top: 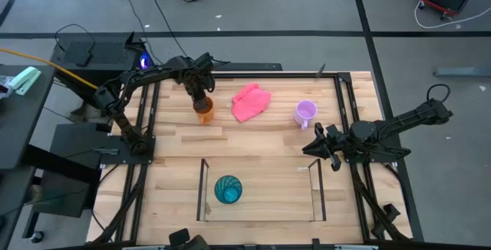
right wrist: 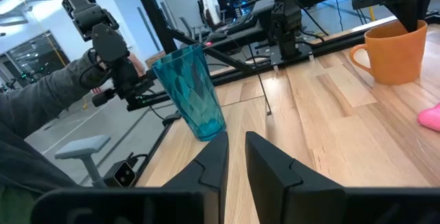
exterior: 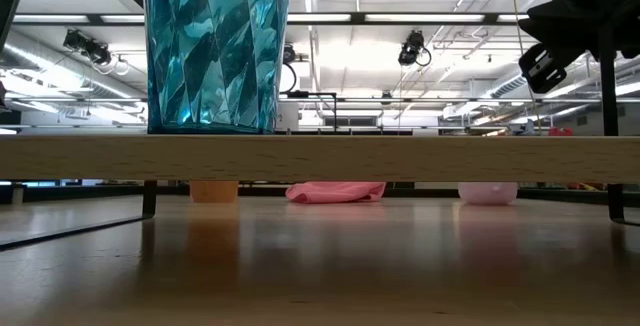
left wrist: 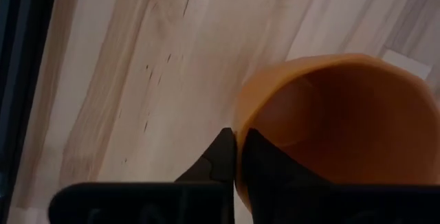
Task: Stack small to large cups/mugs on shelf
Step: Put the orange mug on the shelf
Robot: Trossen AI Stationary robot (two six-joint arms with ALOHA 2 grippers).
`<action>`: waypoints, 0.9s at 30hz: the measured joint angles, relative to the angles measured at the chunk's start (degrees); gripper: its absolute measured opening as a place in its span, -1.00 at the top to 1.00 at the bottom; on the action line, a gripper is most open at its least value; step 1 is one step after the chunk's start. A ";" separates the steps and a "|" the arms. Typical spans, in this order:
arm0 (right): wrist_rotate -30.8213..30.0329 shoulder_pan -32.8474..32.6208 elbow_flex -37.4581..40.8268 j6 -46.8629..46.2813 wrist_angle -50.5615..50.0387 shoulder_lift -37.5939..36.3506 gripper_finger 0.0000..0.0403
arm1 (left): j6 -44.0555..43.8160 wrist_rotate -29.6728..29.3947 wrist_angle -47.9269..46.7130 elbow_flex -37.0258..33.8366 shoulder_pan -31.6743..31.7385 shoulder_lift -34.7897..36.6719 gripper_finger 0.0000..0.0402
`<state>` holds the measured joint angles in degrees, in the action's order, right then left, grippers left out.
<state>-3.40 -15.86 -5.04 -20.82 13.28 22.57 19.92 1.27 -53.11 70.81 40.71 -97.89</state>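
- Left gripper [top: 202, 99] pinches the orange mug [top: 204, 112] rim at eleven o'clock, ready for lifting.
- Right gripper [top: 320, 146] waits at three o'clock, slightly parted, empty.

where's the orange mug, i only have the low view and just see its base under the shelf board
Observer: The orange mug stands at the far left of the table, left of the pink cloth.
Operator: is anything holding it
Observer: Yes, the left gripper has its jaws pinched on the mug's rim, one inside, one outside.
Operator: and the right arm
Observer: The right gripper hovers near the purple mug, holding nothing.
Operator: shelf status
Observer: Only the blue tumbler stands on the shelf.
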 joint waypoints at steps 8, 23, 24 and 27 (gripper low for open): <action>0.02 0.00 0.00 0.18 0.01 0.00 0.71 | 0.64 -0.36 0.19 0.30 -0.64 0.00 0.88; 0.02 -0.01 0.00 0.44 0.04 0.02 0.71 | -5.47 -0.40 -11.85 13.39 -7.21 -0.09 0.91; 0.02 -0.01 0.00 0.45 0.02 0.01 0.71 | -5.85 -0.39 -12.54 14.93 -7.87 -0.11 0.91; 0.02 -0.02 0.00 1.04 0.04 0.00 0.71 | -7.82 -0.41 -14.13 19.39 -10.26 -0.09 0.91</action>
<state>-3.38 -15.88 -5.04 -19.78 13.32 22.57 12.11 0.85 -67.24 90.19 30.45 -97.97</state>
